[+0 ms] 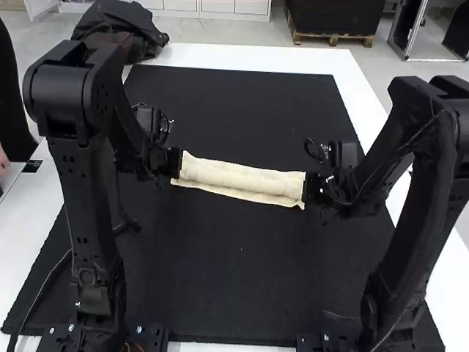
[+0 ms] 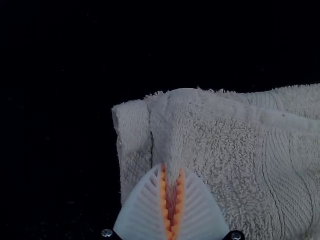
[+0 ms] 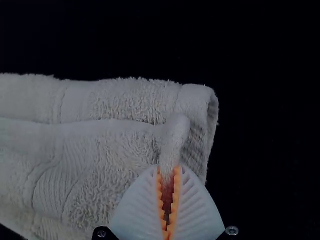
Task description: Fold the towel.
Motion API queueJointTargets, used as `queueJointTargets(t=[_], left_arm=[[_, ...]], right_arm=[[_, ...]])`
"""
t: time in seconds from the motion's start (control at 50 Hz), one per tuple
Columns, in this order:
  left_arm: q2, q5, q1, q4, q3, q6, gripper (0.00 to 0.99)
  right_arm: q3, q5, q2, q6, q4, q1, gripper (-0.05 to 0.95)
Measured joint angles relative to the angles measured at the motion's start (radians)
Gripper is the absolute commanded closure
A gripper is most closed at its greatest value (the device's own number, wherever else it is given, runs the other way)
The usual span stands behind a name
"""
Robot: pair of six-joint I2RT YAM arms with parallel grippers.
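- Left end effector [image 2: 172,169] has its ribbed white fingers nearly together, orange pads pinching a small ridge near one end of the towel [image 1: 234,180]
- Right end effector [image 3: 169,169] is closed in same way, upon a raised ridge near the other end
- Towel lies between them on the black mat [image 1: 220,279], which covers most of the white table [image 1: 242,59]
- Folding seems well advanced: the cloth is a long narrow band in layers
- What is left, I judge: lay the pinched layer flat, let go, maybe fold once more
- Cream terry is looped and fuzzy, with smoother woven bands
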Motion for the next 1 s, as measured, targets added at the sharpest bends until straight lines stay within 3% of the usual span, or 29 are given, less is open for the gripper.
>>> queueJointTargets(t=[0.92, 1.0], left_arm=[[0.002, 0.0, 0.0, 0.032, 0.0, 0.0, 0.964], [0.003, 0.0, 0.0, 0.037, 0.0, -0.002, 0.807]], right_arm=[[0.031, 0.005, 0.069, 0.0, 0.06, -0.002, 0.91], [0.031, 0.005, 0.069, 0.0, 0.065, -0.002, 0.91]])
